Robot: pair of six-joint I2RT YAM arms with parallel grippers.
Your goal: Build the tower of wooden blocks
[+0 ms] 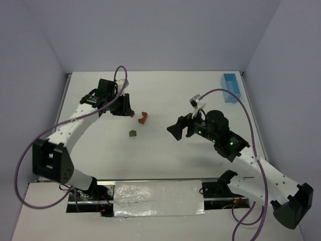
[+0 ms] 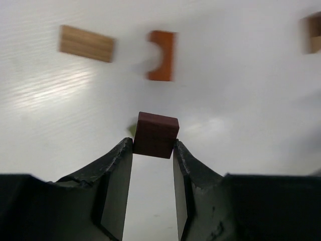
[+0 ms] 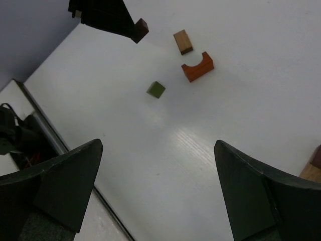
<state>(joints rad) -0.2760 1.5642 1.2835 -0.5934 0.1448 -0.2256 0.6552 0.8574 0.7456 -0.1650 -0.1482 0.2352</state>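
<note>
- The left tool (image 2: 153,145) is clenched on the dark brown block (image 2: 156,134). The block is pinched by its two sides at the very fingertips, with most of it standing out beyond them.
- In the right wrist view the same block (image 3: 141,28) is seen at the tip of the left tool, at the top of the picture. It is held clear of the counter (image 1: 165,95).
- The orange arch (image 2: 163,55) is seen just beyond the held block, lying flat on the counter. The tan block (image 2: 86,43) lies near the arch and apart from it.
- The green block (image 3: 156,90) lies alone on the counter, near the arch and nearer to the arm bases in the top view.
- The right tool (image 3: 156,145) is released: its jaws are spread wide and nothing is held between them. It is pointed over open counter toward the loose pieces.
- A two-piece stack (image 3: 313,168), a tan piece with a darker one on top, is cut off by the right edge of the right wrist view. It is well apart from the other pieces.
- The light blue box (image 1: 230,88) lies at the far right corner of the counter, well apart from everything else.
</note>
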